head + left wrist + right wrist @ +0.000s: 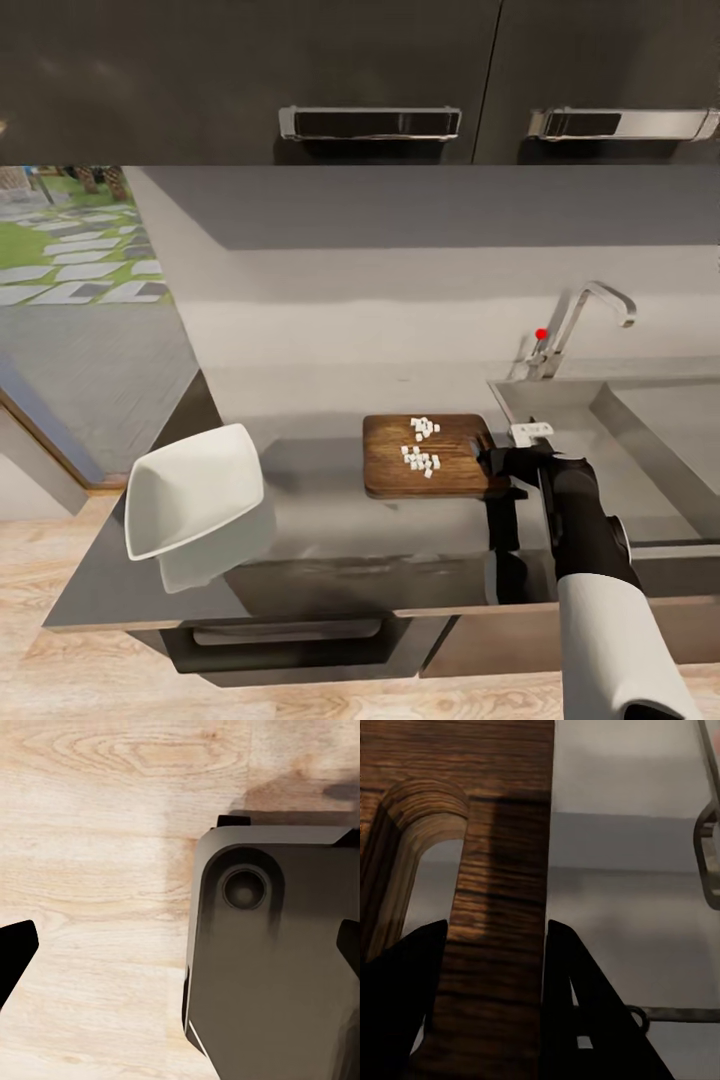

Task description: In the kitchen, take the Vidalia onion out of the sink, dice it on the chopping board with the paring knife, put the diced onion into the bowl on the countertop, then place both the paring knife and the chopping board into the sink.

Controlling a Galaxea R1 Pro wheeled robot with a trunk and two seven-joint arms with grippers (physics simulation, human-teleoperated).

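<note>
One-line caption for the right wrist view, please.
Right hand clamps the chopping board's edge strip beside its handle slot, above the grey countertop.

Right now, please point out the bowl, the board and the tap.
bowl (190,490): head view, on its white inner wall.
board (400,480): head view, on bare wood near its front edge.
tap (580,310): head view, on its rising chrome spout.
</note>
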